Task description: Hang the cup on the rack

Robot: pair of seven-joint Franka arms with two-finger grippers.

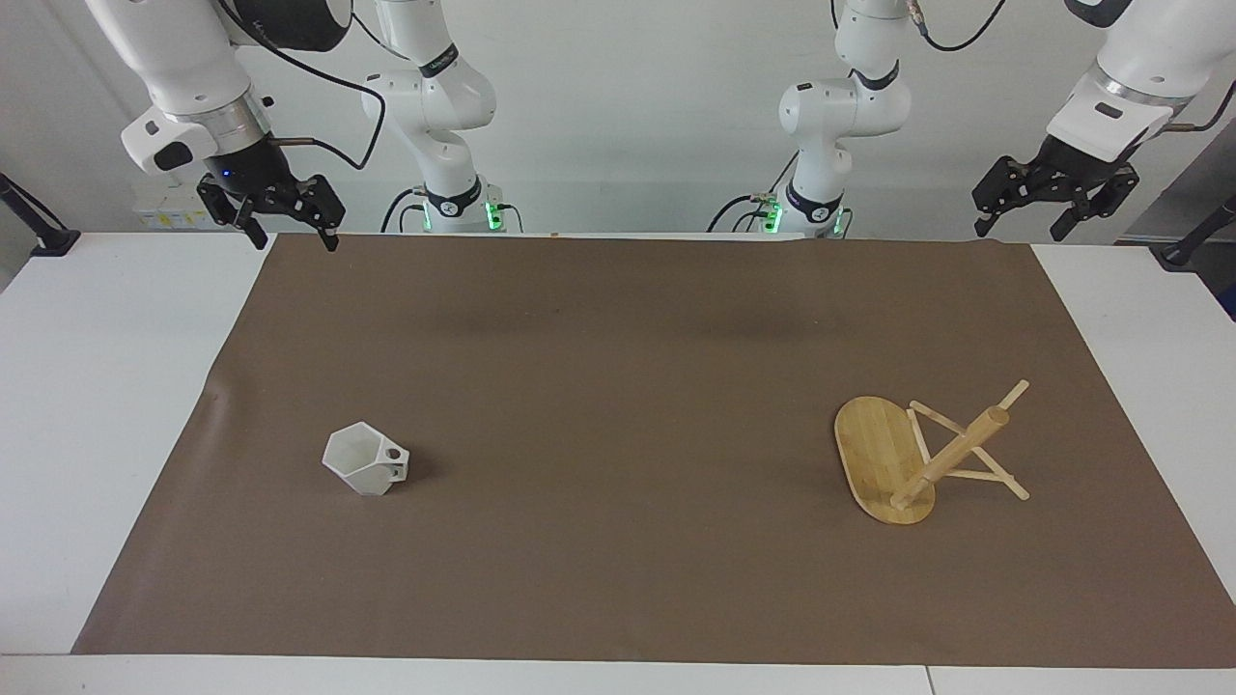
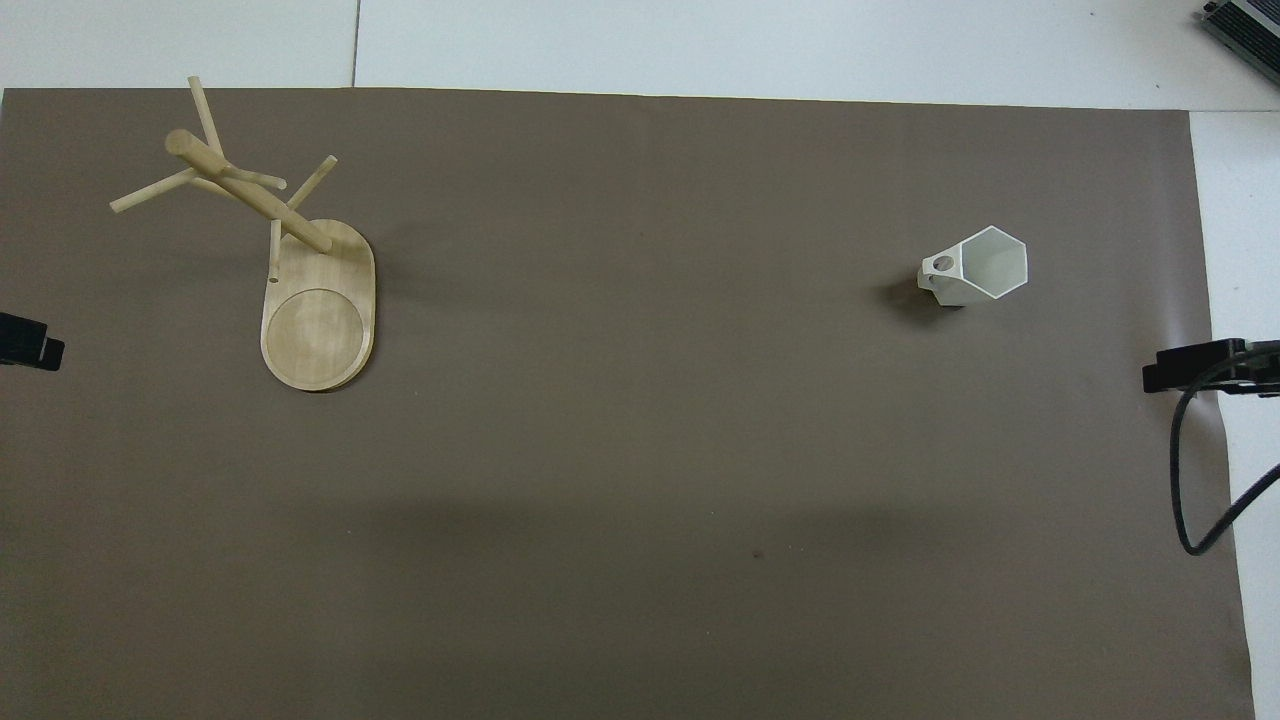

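The cup (image 1: 365, 463) is a small white faceted mug. It stands upright on the brown mat toward the right arm's end, with its handle pointing toward the left arm's end. It also shows in the overhead view (image 2: 975, 265). The rack (image 1: 884, 461) is a bamboo mug tree that stands on its oval base toward the left arm's end, its pegs bare; it also shows in the overhead view (image 2: 320, 315). My right gripper (image 1: 294, 235) hangs open and empty, high over the middle of the mat's side edge. My left gripper (image 1: 1022, 230) hangs open and empty, high by the middle of the mat's other side edge.
The brown mat (image 1: 618, 386) covers most of the white table (image 1: 97, 386). A black cable (image 2: 1205, 490) hangs from the right arm over the mat's edge. Dark stands (image 1: 39, 227) sit at the table's corners near the robots.
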